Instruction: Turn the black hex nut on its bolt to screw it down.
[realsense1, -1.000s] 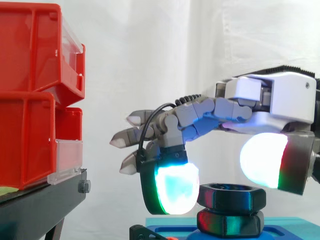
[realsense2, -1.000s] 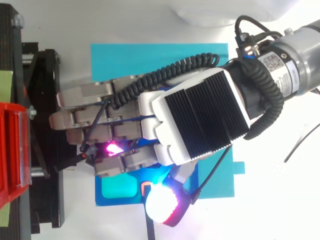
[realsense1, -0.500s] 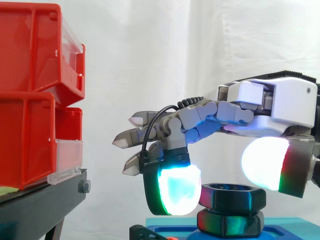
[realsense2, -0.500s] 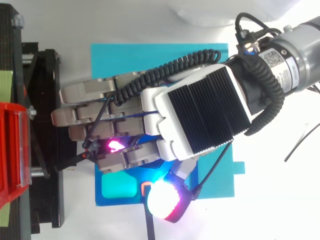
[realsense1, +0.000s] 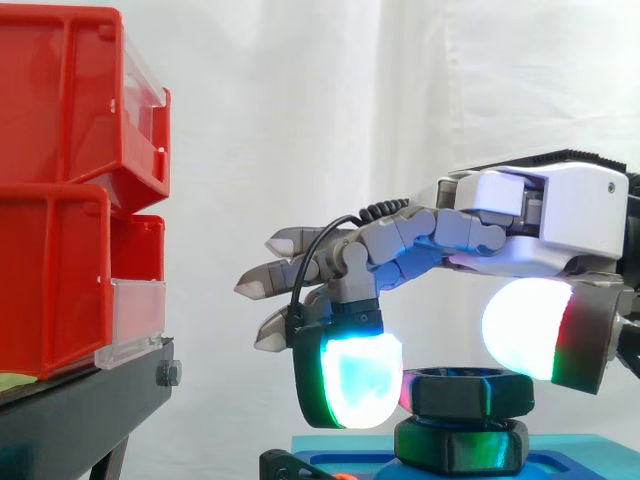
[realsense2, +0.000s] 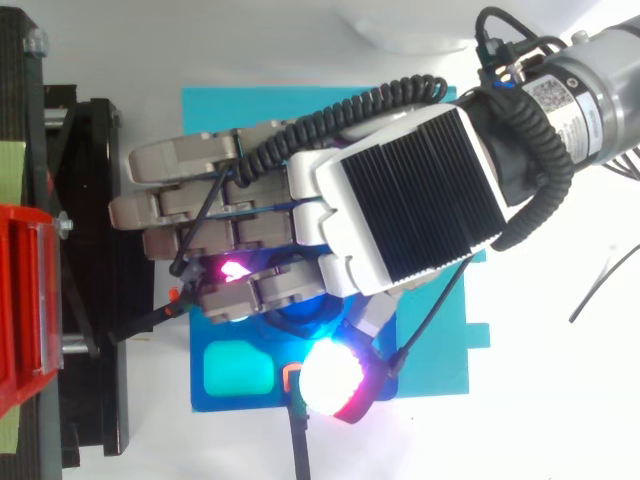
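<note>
The black hex nut (realsense1: 468, 393) sits on its bolt above a second black hex piece (realsense1: 460, 446) on a blue base (realsense1: 330, 458). My hand (realsense1: 560, 215) comes in from the right and hovers over the nut. One finger curls down, and its cyan-green pad (realsense1: 350, 382) rests against the nut's left side. The thumb's white pad (realsense1: 528, 328) sits at the nut's upper right edge. The other fingers reach out straight to the left. In the top view the hand (realsense2: 400, 200) covers the nut.
Stacked red bins (realsense1: 60, 190) on a black stand (realsense1: 80, 420) fill the left. The blue base (realsense2: 235, 372) lies on a teal mat (realsense2: 260, 115) beside the stand. A thin black bar leaves the base toward the bottom edge.
My hand has twisted about the bolt and shifted slightly away from the bins. The nut's facets now show at a different angle.
</note>
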